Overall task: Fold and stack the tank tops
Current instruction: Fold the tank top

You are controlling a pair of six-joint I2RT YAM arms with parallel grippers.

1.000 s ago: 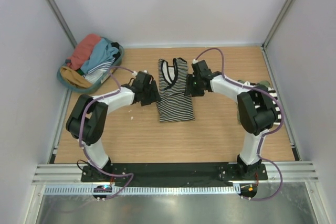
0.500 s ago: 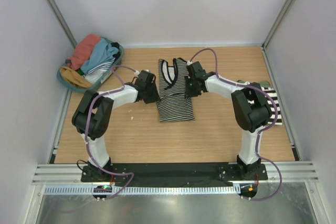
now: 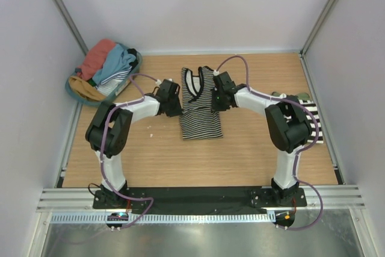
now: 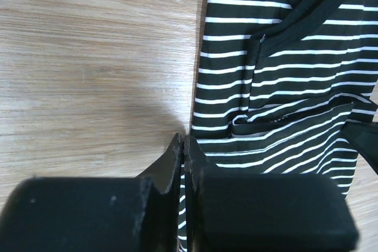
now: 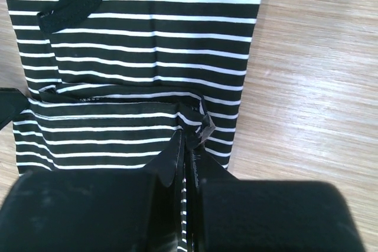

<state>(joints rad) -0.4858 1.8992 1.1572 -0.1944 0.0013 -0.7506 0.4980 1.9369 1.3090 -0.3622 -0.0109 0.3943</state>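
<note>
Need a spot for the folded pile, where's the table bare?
Bare wood: the near strip between the striped tank top and the base plate, and the far right corner. Crowded: the middle, where left gripper and right gripper pinch it, and the basket corner.

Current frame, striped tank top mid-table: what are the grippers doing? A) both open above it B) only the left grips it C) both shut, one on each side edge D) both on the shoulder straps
C: in the wrist views the left gripper pinches the left side edge of the black-and-white striped cloth tank top and the right gripper pinches its right edge, jaws closed, cloth puckered.
</note>
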